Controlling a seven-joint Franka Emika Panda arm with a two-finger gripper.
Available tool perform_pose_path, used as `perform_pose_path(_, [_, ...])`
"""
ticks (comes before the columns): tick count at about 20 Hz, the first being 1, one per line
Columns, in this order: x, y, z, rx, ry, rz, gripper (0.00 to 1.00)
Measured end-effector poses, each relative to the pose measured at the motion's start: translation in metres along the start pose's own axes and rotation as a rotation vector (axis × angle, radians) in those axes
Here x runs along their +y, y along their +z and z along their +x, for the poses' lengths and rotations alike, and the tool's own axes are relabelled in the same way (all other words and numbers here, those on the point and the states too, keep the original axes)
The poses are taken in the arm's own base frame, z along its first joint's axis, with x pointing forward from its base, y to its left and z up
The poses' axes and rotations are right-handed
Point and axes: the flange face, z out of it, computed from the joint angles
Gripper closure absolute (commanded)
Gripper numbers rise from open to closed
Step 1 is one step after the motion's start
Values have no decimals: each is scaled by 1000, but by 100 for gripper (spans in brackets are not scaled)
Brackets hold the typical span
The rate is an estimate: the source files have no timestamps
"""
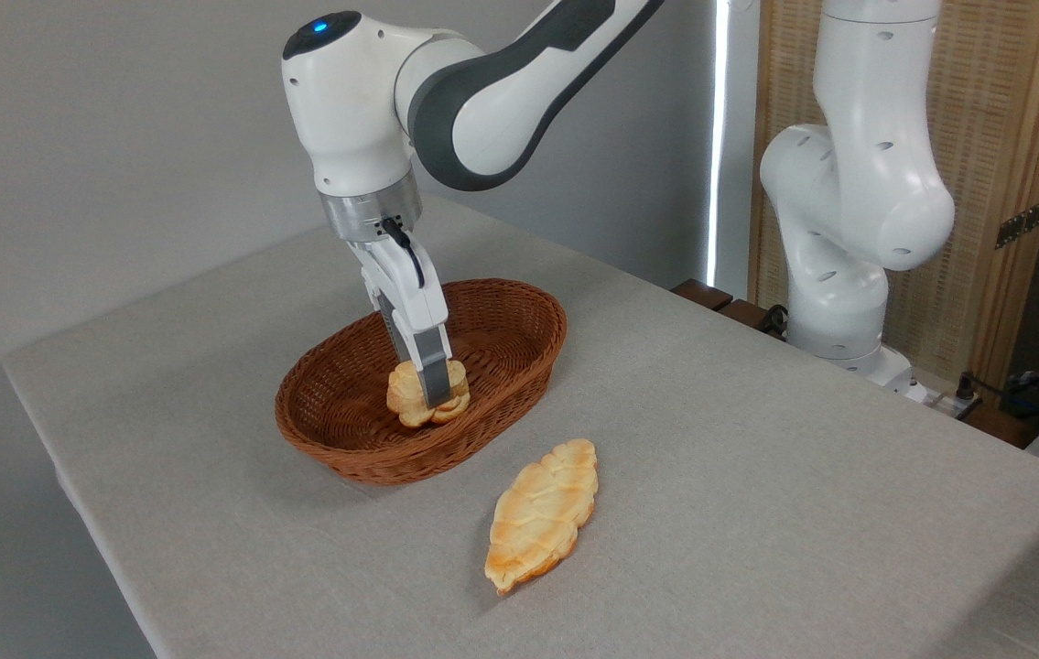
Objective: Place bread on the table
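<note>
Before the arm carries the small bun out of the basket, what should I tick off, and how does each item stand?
1. Claw shut on the bun: ok, fingers flank it.
2. Bun clear of the basket floor: cannot tell.
3. Bun above the wicker basket rim: not ok, it sits below it.
4. Grip centred: cannot tell, far finger hidden.
5. Bare table to set it on: ok, grey cloth right of the basket.
6. Leaf-shaped bread out of the way: ok, lying in front of the basket.
</note>
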Motion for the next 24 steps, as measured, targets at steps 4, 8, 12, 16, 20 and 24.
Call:
perform_pose_path(4, [0, -5, -1, 8, -1, 6, 61])
perform_pose_path(8, [-3, -25, -3, 41, -8, 30, 60])
perform_pose_path(12, [-5, -48, -7, 57, -16, 39, 60])
perform_pose_path(16, [-17, -79, -31, 70, -63, 41, 59])
perform_pose_path(20, [-36, -95, -71, 56, -136, 4, 57])
perform_pose_path(24, [-61, -101, -115, 39, -202, -26, 54])
